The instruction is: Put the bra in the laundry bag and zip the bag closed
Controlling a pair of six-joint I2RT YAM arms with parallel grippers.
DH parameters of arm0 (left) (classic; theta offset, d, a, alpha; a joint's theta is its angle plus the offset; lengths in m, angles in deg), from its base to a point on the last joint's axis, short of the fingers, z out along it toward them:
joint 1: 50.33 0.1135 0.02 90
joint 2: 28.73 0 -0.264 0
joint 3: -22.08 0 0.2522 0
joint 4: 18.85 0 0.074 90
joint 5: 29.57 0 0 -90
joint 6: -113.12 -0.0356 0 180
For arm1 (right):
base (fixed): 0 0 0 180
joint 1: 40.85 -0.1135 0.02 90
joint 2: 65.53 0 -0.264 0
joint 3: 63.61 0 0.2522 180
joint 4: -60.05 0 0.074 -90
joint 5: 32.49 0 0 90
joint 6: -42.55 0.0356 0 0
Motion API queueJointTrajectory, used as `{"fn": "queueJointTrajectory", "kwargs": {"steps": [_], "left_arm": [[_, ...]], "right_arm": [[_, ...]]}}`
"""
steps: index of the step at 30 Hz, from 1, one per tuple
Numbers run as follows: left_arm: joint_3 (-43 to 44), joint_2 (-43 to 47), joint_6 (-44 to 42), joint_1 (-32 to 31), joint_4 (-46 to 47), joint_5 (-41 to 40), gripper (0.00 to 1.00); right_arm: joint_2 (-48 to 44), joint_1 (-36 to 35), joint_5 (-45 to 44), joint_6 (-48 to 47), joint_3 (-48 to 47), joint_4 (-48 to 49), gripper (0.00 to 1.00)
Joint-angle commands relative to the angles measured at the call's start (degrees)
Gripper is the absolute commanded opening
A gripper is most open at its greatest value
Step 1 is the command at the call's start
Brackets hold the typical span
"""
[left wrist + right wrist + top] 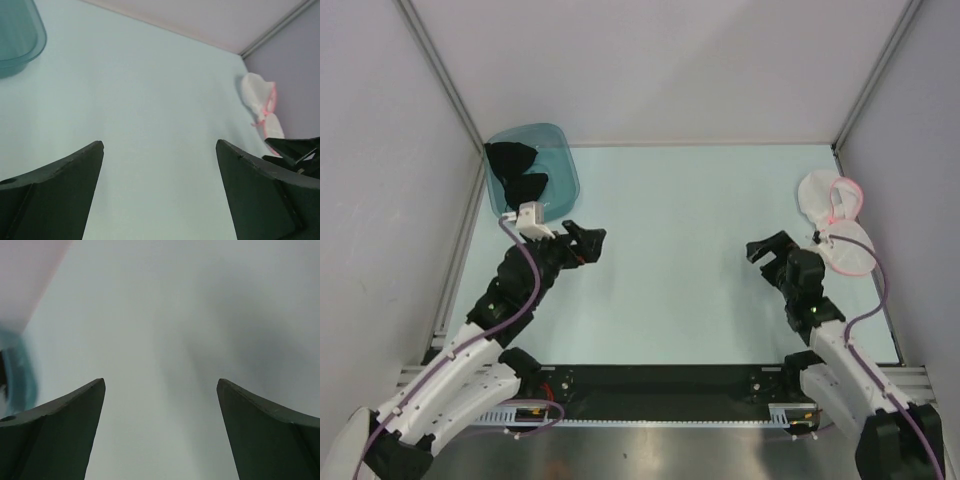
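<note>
Both left claw (590, 242) and right claw (766, 250) gape wide, empty.

You will find the tub (563, 165) at the far left corner of the table (670, 220), with the bra (515, 165) in it. Just before the tub: left gripper (592, 240). Well right of the tub: right gripper (760, 250), then the laundry bag (823, 196), farthest right.
</note>
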Motion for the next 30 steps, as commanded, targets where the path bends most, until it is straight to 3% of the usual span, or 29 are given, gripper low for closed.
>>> {"fn": "queueJointTrajectory", "kwargs": {"steps": [1, 3, 7, 13, 17, 19, 24, 28, 30], "left_arm": [[9.00, -6.13, 1.29, 0.29, -17.37, -6.92, 0.99], [9.80, -7.45, 2.71, 0.47, -22.30, -7.20, 0.99], [6.31, -5.01, 1.94, 1.08, -20.21, -4.83, 1.00], [0.50, 1.06, 0.78, 1.35, -12.47, 9.21, 1.00], [-2.93, 4.84, 3.24, 1.26, -8.87, 17.49, 1.00], [-4.25, 5.37, 3.86, 1.35, -8.16, 20.31, 0.99], [-3.82, 5.29, 3.42, 1.26, -8.50, 21.98, 0.99], [-2.85, 4.59, 2.54, 1.35, -9.73, 21.90, 1.00], [-2.59, 4.23, 2.28, 1.35, -10.17, 21.37, 1.00]], "right_arm": [[11.99, 10.75, -6.65, -2.21, -11.00, -14.63, 1.00], [20.04, 15.93, -6.72, -6.41, -17.67, -15.87, 1.00], [32.29, 21.84, -10.86, -11.09, -29.98, -20.35, 1.00], [46.17, 29.31, -5.50, -17.33, -43.06, -13.95, 1.00], [55.06, 29.75, -8.14, -18.65, -50.55, -11.75, 1.00], [60.49, 29.93, -4.11, -19.18, -54.32, -9.04, 1.00], [69.04, 26.95, -1.46, -25.76, -58.73, 2.29, 1.00], [77.91, 25.63, 2.83, -28.49, -67.24, 0.74, 1.00], [81.00, 23.88, 6.09, -30.77, -71.82, -1.10, 0.95]]}}
